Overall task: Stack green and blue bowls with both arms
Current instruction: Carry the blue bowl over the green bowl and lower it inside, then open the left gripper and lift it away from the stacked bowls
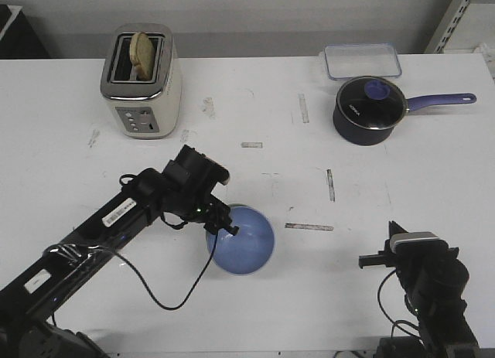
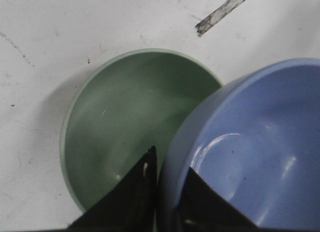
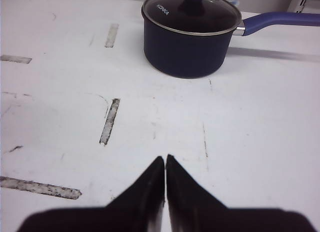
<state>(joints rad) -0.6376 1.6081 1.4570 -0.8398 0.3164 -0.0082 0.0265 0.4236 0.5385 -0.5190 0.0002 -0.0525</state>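
Nearest the front camera, at the table's near edge, lie the two arms: the left arm (image 1: 108, 219), bearing a white label strip and a trailing black cable, reaches diagonally toward the middle of the white table (image 1: 255, 103), and its left end effector (image 1: 227, 225) is clenched on the rim of the blue bowl (image 1: 246, 242). The left wrist view shows one finger (image 2: 132, 192) outside the blue wall and the other finger (image 2: 210, 204) inside it, with the blue bowl (image 2: 250, 142) tilted and overlapping the green bowl (image 2: 125, 122), which rests flat on the table beneath it. From the front, only a thin pale sliver of the green bowl's rim appears at the blue bowl's far edge, the rest being hidden by the blue bowl and the left end effector. Farther back on the left stands a cream toaster (image 1: 141, 83) with a slice of bread (image 1: 141, 50) in one slot. Worn tape marks cross the table's centre. At the far right sit a clear lidded container (image 1: 362, 60) and, just in front of it, a dark saucepan (image 1: 370, 110) with a glass lid and purple handle. The right end effector (image 1: 379, 259) hovers near the table's near right corner, well apart from both bowls; in the right wrist view its fingertips (image 3: 165, 164) are pressed together on nothing.
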